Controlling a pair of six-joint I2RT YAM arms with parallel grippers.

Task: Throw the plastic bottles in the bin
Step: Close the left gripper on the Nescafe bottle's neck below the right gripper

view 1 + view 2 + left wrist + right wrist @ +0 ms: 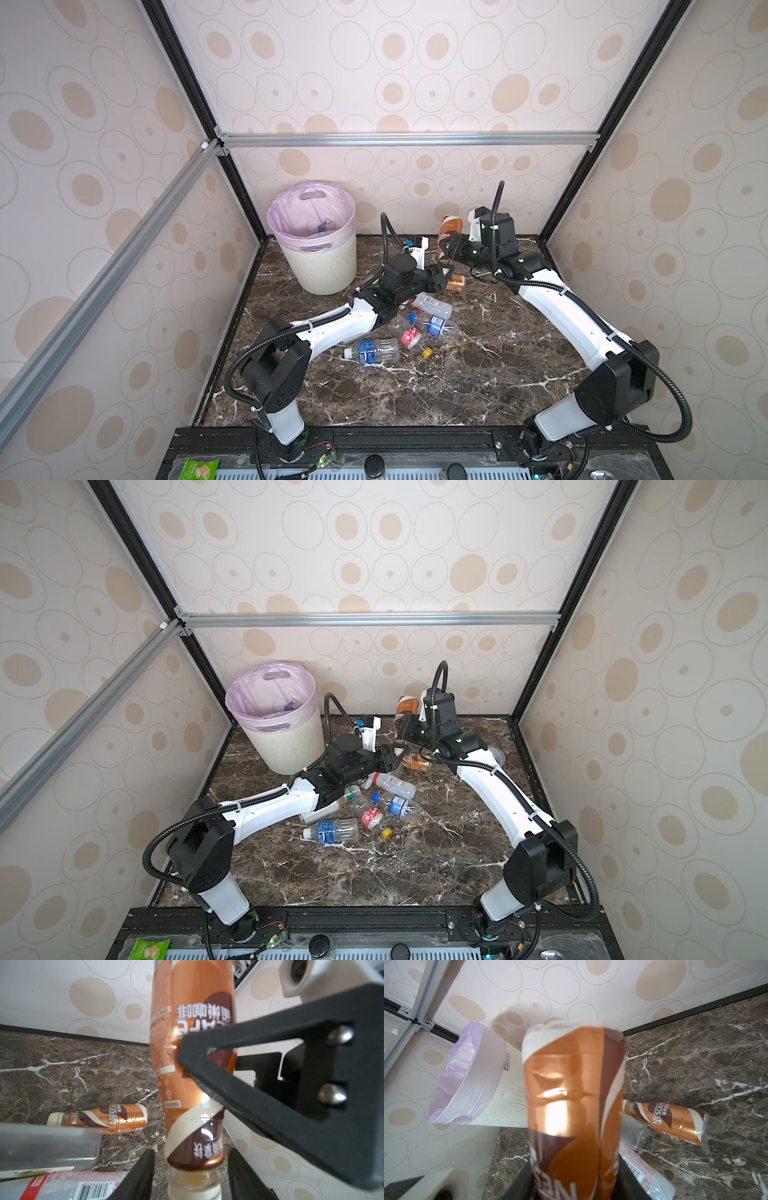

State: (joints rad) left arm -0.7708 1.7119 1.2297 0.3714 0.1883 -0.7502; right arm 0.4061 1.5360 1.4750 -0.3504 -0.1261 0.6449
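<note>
Nearest, a clear blue-labelled plastic bottle (pixel 372 351) lies among other loose ones on the dark marble surface (pixel 457 374). Beyond, the risk: should the right pincer (pixel 575 1161), pinching the body of an upturned brown coffee bottle (pixel 566 1095), let go early, the bottle likely drops — the left pincer (pixel 191 1150) stands spread, not touching. The cream cap (pixel 193 1186) hangs between the left's jaws, clear of the surface, near a brown twin (pixel 108 1119) lying flat. Far left stands the lilac-lined off-white ribbed bin (pixel 328 270).

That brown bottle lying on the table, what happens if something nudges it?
Likely rolls: the brown bottle is round, lying on its side on smooth marble. Probably dents easily: its held twin shows creases.
</note>
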